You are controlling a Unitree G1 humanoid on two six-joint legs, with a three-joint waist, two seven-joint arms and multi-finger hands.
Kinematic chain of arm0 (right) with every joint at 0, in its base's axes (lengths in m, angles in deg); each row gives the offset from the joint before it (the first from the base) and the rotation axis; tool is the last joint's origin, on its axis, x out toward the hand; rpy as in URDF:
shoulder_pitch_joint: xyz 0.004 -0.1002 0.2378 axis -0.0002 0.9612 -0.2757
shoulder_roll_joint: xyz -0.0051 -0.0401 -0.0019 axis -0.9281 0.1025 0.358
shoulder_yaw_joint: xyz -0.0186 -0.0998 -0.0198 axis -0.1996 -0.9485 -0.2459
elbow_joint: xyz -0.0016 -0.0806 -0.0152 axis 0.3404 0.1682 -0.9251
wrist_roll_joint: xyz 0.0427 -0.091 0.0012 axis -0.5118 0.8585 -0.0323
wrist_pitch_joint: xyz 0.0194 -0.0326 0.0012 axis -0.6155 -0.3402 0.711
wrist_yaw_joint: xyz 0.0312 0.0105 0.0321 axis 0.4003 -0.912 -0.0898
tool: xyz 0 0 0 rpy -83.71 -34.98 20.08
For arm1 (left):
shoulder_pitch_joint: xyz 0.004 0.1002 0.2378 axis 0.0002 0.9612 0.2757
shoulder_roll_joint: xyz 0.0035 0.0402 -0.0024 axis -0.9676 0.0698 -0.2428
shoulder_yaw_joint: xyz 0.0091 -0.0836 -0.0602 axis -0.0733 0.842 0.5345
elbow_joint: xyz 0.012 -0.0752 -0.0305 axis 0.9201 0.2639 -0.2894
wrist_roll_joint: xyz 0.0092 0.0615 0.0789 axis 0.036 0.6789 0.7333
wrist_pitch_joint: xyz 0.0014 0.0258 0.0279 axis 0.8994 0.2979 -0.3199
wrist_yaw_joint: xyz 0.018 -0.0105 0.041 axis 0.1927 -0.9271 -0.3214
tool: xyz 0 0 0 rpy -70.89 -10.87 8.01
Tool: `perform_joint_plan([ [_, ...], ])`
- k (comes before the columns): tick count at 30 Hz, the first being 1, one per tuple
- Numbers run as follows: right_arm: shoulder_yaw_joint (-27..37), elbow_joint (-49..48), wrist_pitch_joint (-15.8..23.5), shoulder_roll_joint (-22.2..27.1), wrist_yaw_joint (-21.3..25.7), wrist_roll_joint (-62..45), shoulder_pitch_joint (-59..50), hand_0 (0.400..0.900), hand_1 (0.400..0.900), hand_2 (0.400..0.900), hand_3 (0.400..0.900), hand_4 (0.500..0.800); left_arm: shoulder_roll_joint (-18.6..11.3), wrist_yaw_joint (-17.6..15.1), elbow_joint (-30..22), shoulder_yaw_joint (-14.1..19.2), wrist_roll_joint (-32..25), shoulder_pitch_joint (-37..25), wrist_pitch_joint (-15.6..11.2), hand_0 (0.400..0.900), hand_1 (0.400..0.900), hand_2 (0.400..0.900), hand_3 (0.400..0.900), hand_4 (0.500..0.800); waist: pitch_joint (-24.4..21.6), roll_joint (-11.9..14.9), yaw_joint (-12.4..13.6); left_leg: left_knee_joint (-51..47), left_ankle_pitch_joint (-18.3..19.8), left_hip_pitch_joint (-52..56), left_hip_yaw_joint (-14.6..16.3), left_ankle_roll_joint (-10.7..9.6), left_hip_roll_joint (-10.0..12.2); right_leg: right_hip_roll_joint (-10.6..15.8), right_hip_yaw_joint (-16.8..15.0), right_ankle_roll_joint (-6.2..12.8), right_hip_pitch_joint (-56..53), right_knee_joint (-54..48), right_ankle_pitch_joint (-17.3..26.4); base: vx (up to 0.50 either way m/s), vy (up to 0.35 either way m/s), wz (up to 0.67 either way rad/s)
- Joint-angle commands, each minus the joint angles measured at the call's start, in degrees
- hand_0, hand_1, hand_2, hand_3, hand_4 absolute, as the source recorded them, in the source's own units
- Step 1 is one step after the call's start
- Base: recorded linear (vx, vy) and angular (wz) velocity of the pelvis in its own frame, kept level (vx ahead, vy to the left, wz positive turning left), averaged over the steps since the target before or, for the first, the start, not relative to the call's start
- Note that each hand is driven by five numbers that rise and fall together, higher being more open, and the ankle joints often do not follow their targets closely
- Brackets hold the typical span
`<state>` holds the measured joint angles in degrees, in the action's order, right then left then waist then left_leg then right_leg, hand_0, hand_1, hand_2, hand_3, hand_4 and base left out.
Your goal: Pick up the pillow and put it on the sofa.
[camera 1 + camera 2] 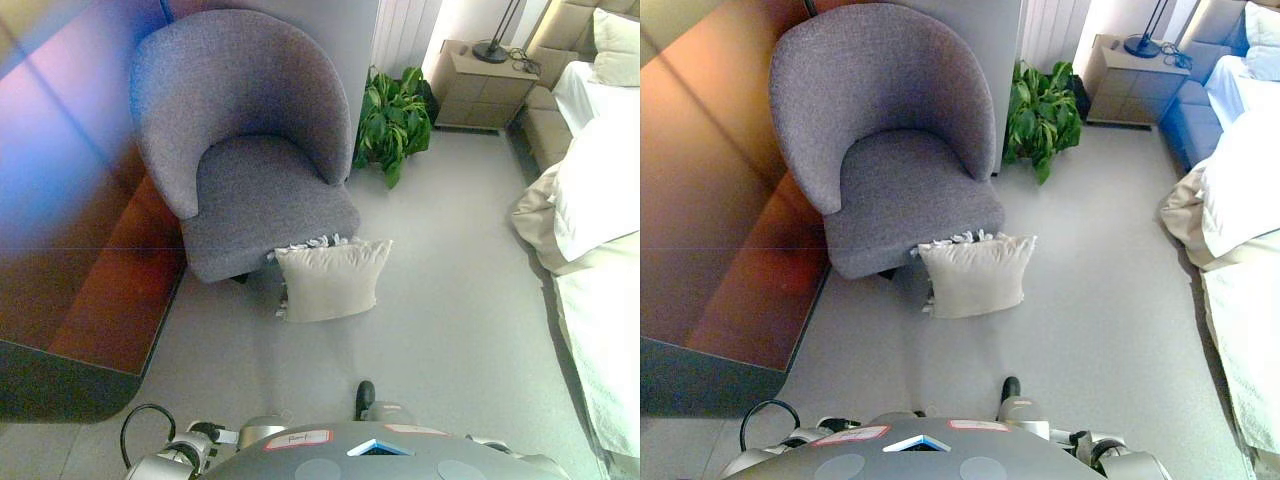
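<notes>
A cream pillow (332, 281) with a tasselled top edge stands on the floor, leaning against the front of the grey armchair (240, 140). The chair's rounded seat (908, 190) has nothing on it. A small dark part of my right hand (366, 397) shows at the bottom middle, low and well short of the pillow. At the lower left, by the view's edge, only a bit of my left hand (203, 433) shows. Neither hand touches the pillow.
A brown wooden panel (90, 250) runs along the left beside the chair. A potted green plant (395, 120) stands right of the chair, with a bedside cabinet (485, 85) behind it. A bed with white linen (600, 230) fills the right side. Grey floor (450, 330) lies between.
</notes>
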<state>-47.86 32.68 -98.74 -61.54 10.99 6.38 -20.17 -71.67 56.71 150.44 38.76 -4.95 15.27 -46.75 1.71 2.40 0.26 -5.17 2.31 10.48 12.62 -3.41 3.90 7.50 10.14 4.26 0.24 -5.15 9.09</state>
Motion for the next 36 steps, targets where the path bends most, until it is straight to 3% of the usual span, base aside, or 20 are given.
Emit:
perform_joint_plan([
  [1, -1.99, 2.1, -1.49, 0.67, -0.29, 0.94, -3.88, 0.9, 0.9, 0.9, 0.9, 0.8, 1.28, -0.28, 2.27, -1.08, 0.44, -3.22, -0.07, 0.9, 0.9, 0.9, 0.9, 0.8, 2.79, -1.29, -0.77, 0.17, -1.54, -4.03, -3.24, 0.93, -0.06, -1.11, -0.24, 2.22, -5.58, 0.68, -6.79, 0.0, 0.0, 0.0],
  [14, -2.54, 2.12, -1.38, 0.67, -0.56, 2.5, -4.11, 0.9, 0.9, 0.9, 0.9, 0.8, 1.4, 0.82, 2.27, -1.33, 0.19, -3.45, 0.69, 0.9, 0.9, 0.9, 0.9, 0.8, 2.98, -1.26, -0.67, 0.17, -1.62, -4.27, -3.34, 0.95, 0.01, -1.26, -0.24, 2.12, -5.4, 0.72, -6.83, 0.0, 0.0, 0.0],
  [30, -4.42, 1.31, -2.98, 0.58, -1.03, 3.69, -5.16, 0.9, 0.9, 0.9, 0.9, 0.8, 1.64, -1.82, 2.13, -1.54, 0.19, -3.66, 1.33, 0.9, 0.9, 0.9, 0.9, 0.8, 3.83, -1.94, -0.79, 0.17, -2.03, -4.84, -3.48, 0.76, 0.19, -1.65, -0.25, 1.61, -4.73, 0.85, -6.95, 0.0, -0.015, 0.0],
  [36, -5.36, 0.5, -3.6, 0.31, -1.47, 1.69, -5.65, 0.9, 0.9, 0.9, 0.9, 0.8, 1.55, -3.14, 1.78, -1.64, 0.54, -4.01, 2.49, 0.9, 0.9, 0.9, 0.9, 0.8, 4.56, -2.33, -1.42, 0.28, -2.83, -5.38, -3.4, 0.32, 1.22, -2.9, -1.16, 0.7, -3.69, 1.76, -7.65, -0.01, -0.111, -0.03],
])
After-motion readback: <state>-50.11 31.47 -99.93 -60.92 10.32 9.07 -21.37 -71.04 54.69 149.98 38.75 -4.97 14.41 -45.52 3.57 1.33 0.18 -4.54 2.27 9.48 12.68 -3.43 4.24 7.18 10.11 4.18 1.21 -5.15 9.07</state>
